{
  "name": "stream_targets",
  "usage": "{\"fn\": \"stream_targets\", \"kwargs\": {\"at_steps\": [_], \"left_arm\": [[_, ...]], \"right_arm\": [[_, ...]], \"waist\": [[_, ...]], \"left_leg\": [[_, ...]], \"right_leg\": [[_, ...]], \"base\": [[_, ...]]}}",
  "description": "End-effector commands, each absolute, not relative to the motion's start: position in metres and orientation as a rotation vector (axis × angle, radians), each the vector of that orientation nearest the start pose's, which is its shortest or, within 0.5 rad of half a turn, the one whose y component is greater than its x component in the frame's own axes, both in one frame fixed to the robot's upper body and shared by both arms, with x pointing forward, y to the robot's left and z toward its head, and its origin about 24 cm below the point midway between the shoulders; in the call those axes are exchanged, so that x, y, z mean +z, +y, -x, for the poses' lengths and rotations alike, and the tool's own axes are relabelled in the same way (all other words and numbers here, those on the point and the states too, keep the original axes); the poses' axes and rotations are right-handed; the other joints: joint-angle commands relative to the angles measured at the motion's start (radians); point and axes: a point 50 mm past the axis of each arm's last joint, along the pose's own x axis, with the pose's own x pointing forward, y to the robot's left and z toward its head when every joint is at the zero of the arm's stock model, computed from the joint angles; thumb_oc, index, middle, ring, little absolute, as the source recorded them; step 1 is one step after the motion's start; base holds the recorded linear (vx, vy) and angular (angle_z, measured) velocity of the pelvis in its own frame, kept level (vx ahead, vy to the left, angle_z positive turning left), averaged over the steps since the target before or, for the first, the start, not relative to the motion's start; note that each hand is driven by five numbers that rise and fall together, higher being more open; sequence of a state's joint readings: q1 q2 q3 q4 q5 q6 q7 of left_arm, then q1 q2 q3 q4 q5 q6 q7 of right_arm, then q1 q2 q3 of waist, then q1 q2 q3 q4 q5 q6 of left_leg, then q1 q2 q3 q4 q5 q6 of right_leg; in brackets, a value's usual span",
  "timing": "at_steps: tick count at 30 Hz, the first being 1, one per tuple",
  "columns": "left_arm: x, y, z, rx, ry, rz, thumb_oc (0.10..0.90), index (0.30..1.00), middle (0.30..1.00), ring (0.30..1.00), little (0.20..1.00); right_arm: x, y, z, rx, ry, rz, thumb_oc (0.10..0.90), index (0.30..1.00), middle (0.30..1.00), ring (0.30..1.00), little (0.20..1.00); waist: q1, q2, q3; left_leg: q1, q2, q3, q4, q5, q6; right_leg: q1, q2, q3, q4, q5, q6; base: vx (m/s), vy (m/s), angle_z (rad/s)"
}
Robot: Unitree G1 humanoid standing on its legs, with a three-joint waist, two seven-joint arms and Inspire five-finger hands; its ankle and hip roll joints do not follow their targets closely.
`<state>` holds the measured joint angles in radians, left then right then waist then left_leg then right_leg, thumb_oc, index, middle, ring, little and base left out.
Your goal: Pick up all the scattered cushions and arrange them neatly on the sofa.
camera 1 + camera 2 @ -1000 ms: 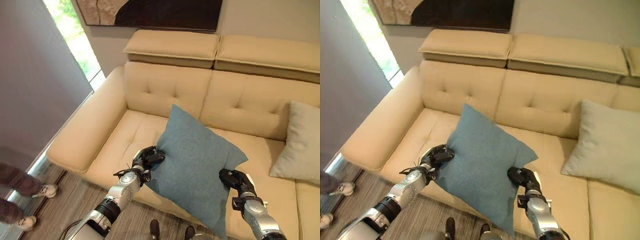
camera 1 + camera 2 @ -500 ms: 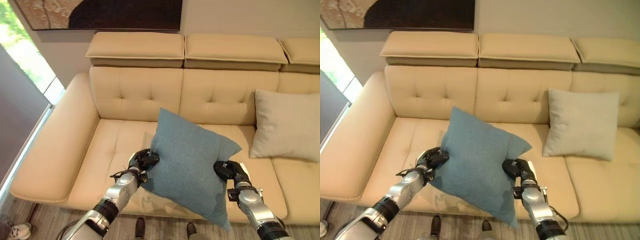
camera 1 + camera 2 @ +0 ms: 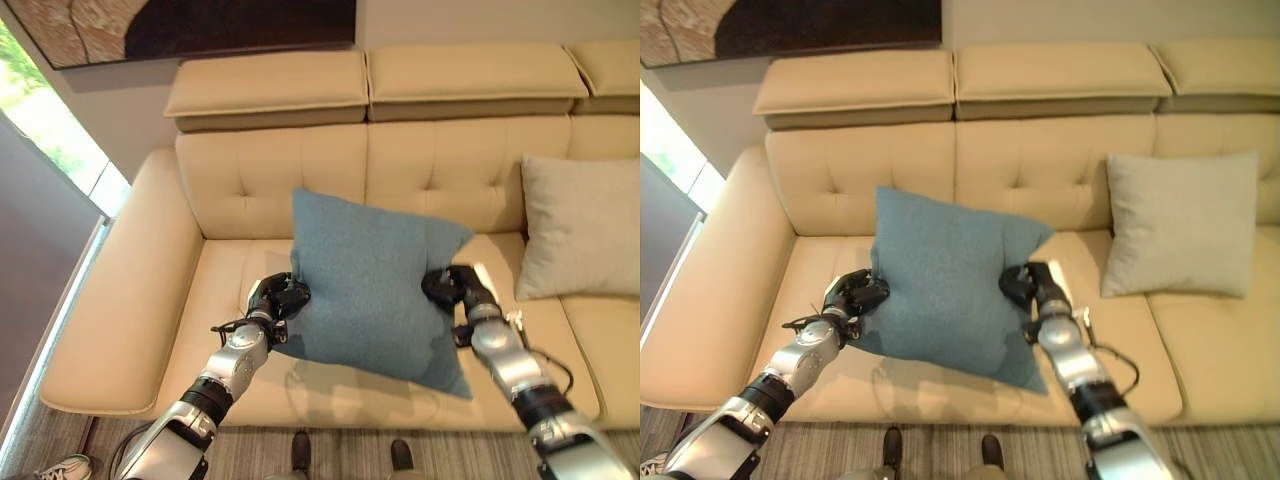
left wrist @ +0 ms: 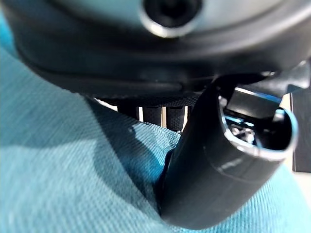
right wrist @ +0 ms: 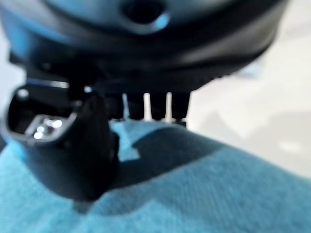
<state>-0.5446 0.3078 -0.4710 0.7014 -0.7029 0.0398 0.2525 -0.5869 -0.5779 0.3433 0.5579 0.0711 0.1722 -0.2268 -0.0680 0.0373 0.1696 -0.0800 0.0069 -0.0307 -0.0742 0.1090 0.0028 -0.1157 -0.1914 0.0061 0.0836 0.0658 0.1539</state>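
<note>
Blue cushion (image 3: 372, 285) held above sofa (image 3: 250, 180) seat, left hand (image 3: 276, 298) and right hand (image 3: 449, 287) fingers pinching its opposite edges. Beige cushion (image 3: 582, 228) leans against backrest, right.

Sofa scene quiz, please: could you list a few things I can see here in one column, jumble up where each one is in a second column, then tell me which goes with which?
Things:
1. square blue fabric cushion
2. pale beige fabric cushion
3. left hand
4. right hand

Places:
A. leaning upright against the cream sofa backrest
B. gripping the blue cushion's edge nearer the armrest
C. held above the seat between both hands
D. gripping the blue cushion's edge nearer the beige cushion

Pairs: 1-C, 2-A, 3-B, 4-D
</note>
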Motion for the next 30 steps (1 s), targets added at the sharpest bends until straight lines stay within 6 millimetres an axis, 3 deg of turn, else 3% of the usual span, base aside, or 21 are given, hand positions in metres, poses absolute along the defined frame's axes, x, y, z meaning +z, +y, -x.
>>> {"fn": "stream_targets", "kwargs": {"at_steps": [1,2,3,4,5,6,7,8,9,13,15,17,20,26,30], "left_arm": [[0.162,0.062,-0.381,-0.312,-0.193,-0.004,0.400,0.300,0.300,0.300,0.300],[0.187,0.054,-0.388,-0.297,-0.263,-0.051,0.400,0.300,0.300,0.300,0.300],[0.205,0.045,-0.390,-0.304,-0.319,-0.101,0.400,0.300,0.300,0.300,0.300],[0.205,0.045,-0.391,-0.304,-0.321,-0.101,0.400,0.300,0.300,0.300,0.300],[0.227,0.038,-0.392,-0.302,-0.393,-0.157,0.400,0.300,0.300,0.300,0.300],[0.269,0.027,-0.393,-0.283,-0.510,-0.249,0.400,0.300,0.300,0.300,0.300],[0.270,0.027,-0.393,-0.282,-0.512,-0.249,0.400,0.300,0.300,0.300,0.300],[0.309,0.031,-0.393,-0.212,-0.619,-0.320,0.400,0.300,0.300,0.300,0.300],[0.331,0.036,-0.392,-0.170,-0.676,-0.356,0.400,0.300,0.300,0.300,0.300],[0.409,0.063,-0.376,0.044,-0.911,-0.452,0.400,0.300,0.300,0.300,0.300],[0.429,0.071,-0.366,0.139,-1.015,-0.587,0.400,0.300,0.300,0.300,0.300],[0.448,0.077,-0.352,0.265,-1.160,-0.747,0.400,0.300,0.300,0.300,0.300],[0.463,0.086,-0.341,0.362,-1.245,-0.769,0.400,0.300,0.300,0.300,0.300],[0.456,0.093,-0.351,0.439,-1.231,-0.883,0.400,0.300,0.300,0.300,0.300],[0.451,0.096,-0.359,0.431,-1.155,-0.777,0.400,0.300,0.300,0.300,0.300]], "right_arm": [[0.212,-0.170,-0.386,-0.054,-0.363,0.676,0.400,0.300,0.300,0.300,0.300],[0.245,-0.152,-0.389,-0.038,-0.470,0.686,0.400,0.300,0.300,0.300,0.300],[0.266,-0.141,-0.391,-0.033,-0.526,0.704,0.400,0.300,0.300,0.300,0.300],[0.267,-0.140,-0.391,-0.033,-0.528,0.705,0.400,0.300,0.300,0.300,0.300],[0.291,-0.133,-0.393,-0.046,-0.586,0.720,0.400,0.300,0.300,0.300,0.300],[0.332,-0.112,-0.394,-0.064,-0.673,0.743,0.400,0.300,0.300,0.300,0.300],[0.333,-0.112,-0.394,-0.064,-0.675,0.743,0.400,0.300,0.300,0.300,0.300],[0.369,-0.089,-0.388,-0.075,-0.758,0.782,0.400,0.300,0.300,0.300,0.300],[0.387,-0.085,-0.385,-0.102,-0.795,0.805,0.400,0.300,0.300,0.300,0.300],[0.451,-0.077,-0.362,-0.238,-0.951,0.869,0.400,0.300,0.300,0.300,0.300],[0.469,-0.083,-0.352,-0.308,-1.007,0.900,0.400,0.300,0.300,0.300,0.300],[0.488,-0.082,-0.336,-0.366,-1.124,0.882,0.400,0.300,0.300,0.300,0.300],[0.501,-0.085,-0.327,-0.421,-1.175,0.914,0.400,0.300,0.300,0.300,0.300],[0.496,-0.121,-0.342,-0.545,-1.069,0.991,0.400,0.300,0.300,0.300,0.300],[0.497,-0.136,-0.344,-0.602,-1.011,0.928,0.400,0.300,0.300,0.300,0.300]], "waist": [[0.048,-0.002,-0.043],[0.050,-0.012,-0.034],[0.054,-0.014,-0.024],[0.052,-0.014,-0.026],[0.053,-0.015,-0.016],[0.051,-0.013,0.004],[0.049,-0.013,0.003],[0.044,-0.012,0.018],[0.042,-0.010,0.030],[0.033,-0.010,0.097],[0.032,-0.009,0.111],[0.031,-0.014,0.126],[0.027,-0.027,0.141],[0.015,-0.060,0.171],[0.004,-0.077,0.185]], "left_leg": [[-0.012,0.024,-0.057,0.132,-0.273,0.011],[-0.041,0.015,-0.069,0.128,-0.269,0.003],[-0.062,0.019,-0.070,0.124,-0.259,-0.006],[-0.068,0.018,-0.071,0.123,-0.255,-0.006],[-0.096,0.024,-0.077,0.112,-0.234,-0.016],[-0.143,0.036,-0.082,0.077,-0.198,-0.027],[-0.148,0.035,-0.083,0.076,-0.194,-0.027],[-0.189,0.039,-0.083,0.043,-0.164,-0.035],[-0.205,0.040,-0.082,0.036,-0.152,-0.039],[-0.270,0.035,-0.067,0.013,-0.116,-0.057],[-0.294,0.036,-0.058,0.002,-0.109,-0.063],[-0.329,0.033,-0.046,-0.004,-0.102,-0.069],[-0.382,0.028,-0.033,-0.013,-0.097,-0.075],[-0.482,0.032,-0.016,-0.013,-0.084,-0.092],[-0.542,0.033,-0.019,-0.013,-0.075,-0.103]], "right_leg": [[-0.004,-0.077,-0.046,0.048,-0.057,0.011],[-0.018,-0.063,-0.022,-0.001,-0.057,0.009],[-0.029,-0.058,-0.029,-0.014,-0.047,0.007],[-0.034,-0.060,-0.030,-0.016,-0.044,0.008],[-0.048,-0.055,-0.038,-0.035,-0.033,0.007],[-0.081,-0.043,-0.050,-0.062,-0.020,0.007],[-0.085,-0.044,-0.051,-0.064,-0.017,0.007],[-0.117,-0.036,-0.056,-0.084,-0.015,0.008],[-0.132,-0.036,-0.058,-0.088,-0.013,0.009],[-0.180,-0.038,-0.067,-0.124,0.019,0.023],[-0.197,-0.037,-0.070,-0.141,0.031,0.032],[-0.223,-0.038,-0.078,-0.161,0.048,0.042],[-0.271,-0.039,-0.085,-0.171,0.060,0.054],[-0.361,-0.043,-0.104,-0.171,0.076,0.076],[-0.411,-0.044,-0.116,-0.171,0.083,0.088]], "base": [[0.04,-0.077,-0.12],[-0.07,-0.087,-0.02],[-0.07,-0.085,0.20],[-0.12,-0.076,0.25],[-0.17,-0.093,0.34],[-0.17,-0.093,0.24],[-0.18,-0.061,0.18],[-0.09,0.000,0.07],[-0.10,0.003,0.01],[-0.06,0.038,0.05],[-0.04,0.054,0.02],[-0.03,0.069,0.01],[-0.04,0.038,-0.02],[-0.04,0.001,0.07],[-0.01,-0.038,-0.19]]}}
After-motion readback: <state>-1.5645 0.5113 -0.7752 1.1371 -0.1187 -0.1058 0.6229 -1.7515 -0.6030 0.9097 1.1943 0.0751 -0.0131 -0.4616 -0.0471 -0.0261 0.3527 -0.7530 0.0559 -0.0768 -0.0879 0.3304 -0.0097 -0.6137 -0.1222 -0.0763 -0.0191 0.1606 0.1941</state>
